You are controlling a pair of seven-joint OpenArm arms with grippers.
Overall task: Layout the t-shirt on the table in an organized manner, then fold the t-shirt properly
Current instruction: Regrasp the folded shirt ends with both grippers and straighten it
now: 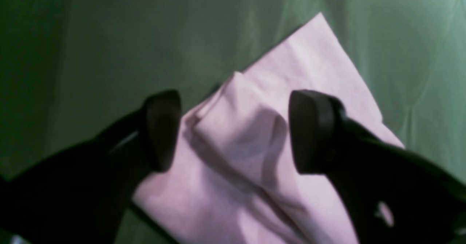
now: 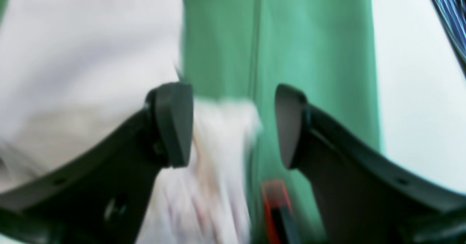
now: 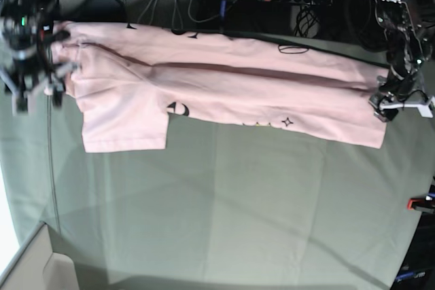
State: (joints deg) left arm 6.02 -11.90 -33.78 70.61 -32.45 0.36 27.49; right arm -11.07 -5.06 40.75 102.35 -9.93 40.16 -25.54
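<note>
The shirt point(image 3: 224, 93) lies in a long band across the far side of the table point(image 3: 224, 215); it looks light, limp and crease-prone. Both tools, left point(image 1: 235, 131) and right point(image 2: 233, 124), are spread, holding nothing, so I'd pinch doubled corners.

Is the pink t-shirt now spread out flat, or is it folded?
Folded, partly. In the base view the t-shirt is a long band across the table, with a lengthwise crease and one sleeve sticking out. The lettering is mostly hidden.

The base view looks down on the whole table point(image 3: 224, 208) from high up; both wrist views sit close over the t-shirt point(image 3: 224, 86) (the right seemingly motion-blurred), sharing its pink cloth.
</note>
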